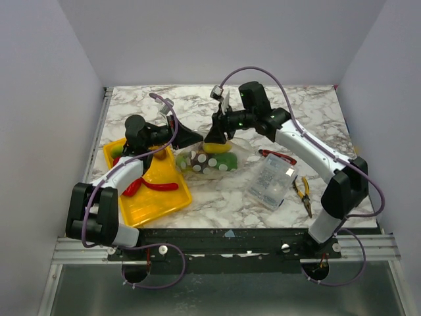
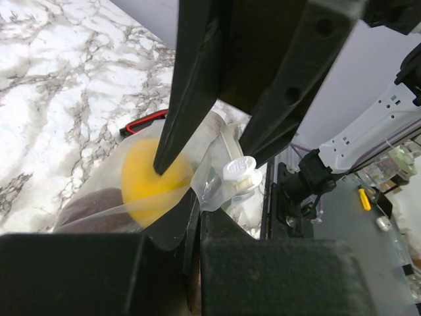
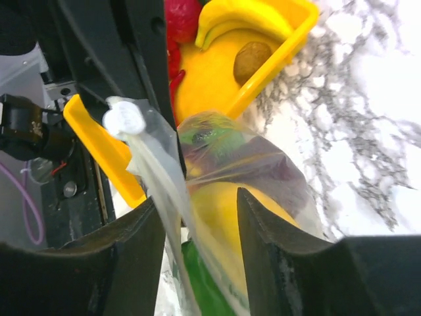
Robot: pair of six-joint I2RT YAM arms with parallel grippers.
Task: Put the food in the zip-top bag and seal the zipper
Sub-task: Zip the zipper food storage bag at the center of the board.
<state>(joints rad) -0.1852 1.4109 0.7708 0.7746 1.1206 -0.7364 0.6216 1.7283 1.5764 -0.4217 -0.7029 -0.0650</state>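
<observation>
Left gripper (image 2: 197, 220) clamps the bag (image 2: 209, 178) edge tight! Zipper (image 3: 161, 187) runs between the right gripper (image 3: 197, 210), jaws parted astride the mouth. Lemon (image 2: 154, 181) and dark fruit (image 2: 92, 204) sit inside, mid-frame from above. Chili (image 1: 158, 186) lies on the tray (image 1: 164, 205), lower left.

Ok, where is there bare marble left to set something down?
The far strip of marble behind both arms is bare, widest in the far right corner. Another bare patch lies at the near edge between the yellow tray and the clear box. The middle is crowded: left gripper and right gripper meet at the bag, pliers right of the box.
</observation>
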